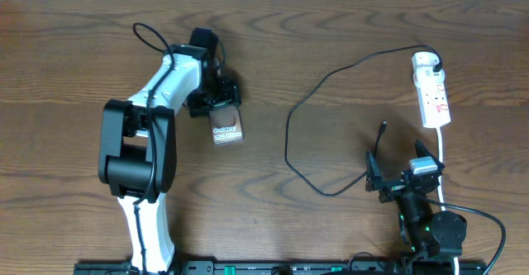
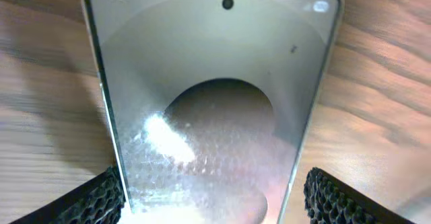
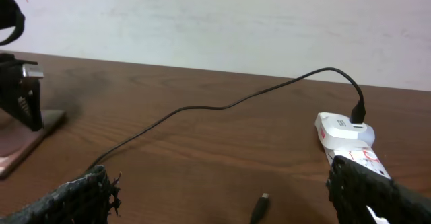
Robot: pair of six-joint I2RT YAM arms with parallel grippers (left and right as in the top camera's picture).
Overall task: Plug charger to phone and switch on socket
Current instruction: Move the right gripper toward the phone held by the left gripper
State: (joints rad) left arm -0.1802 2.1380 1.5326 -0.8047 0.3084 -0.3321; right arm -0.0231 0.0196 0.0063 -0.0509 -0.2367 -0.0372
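Wood-grain table (image 1: 331, 44), three items on it.
Left of centre the phone (image 1: 226, 130) is held in the left gripper; the charger (image 1: 288, 135) loops mid-table, plugged into the white socket (image 1: 431, 89) at right.

Brownish phone (image 1: 227, 131) held in left gripper; black charger (image 1: 288, 135) loop from white socket (image 1: 433, 93), tip free.

The charger (image 3: 202, 107) plugs into the socket (image 3: 343, 131), tip lying free.

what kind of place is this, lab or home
Probably a robot test bench, not a home: a left arm and right arm at a wooden table, plain white wall, and a phone, charger and socket laid out.
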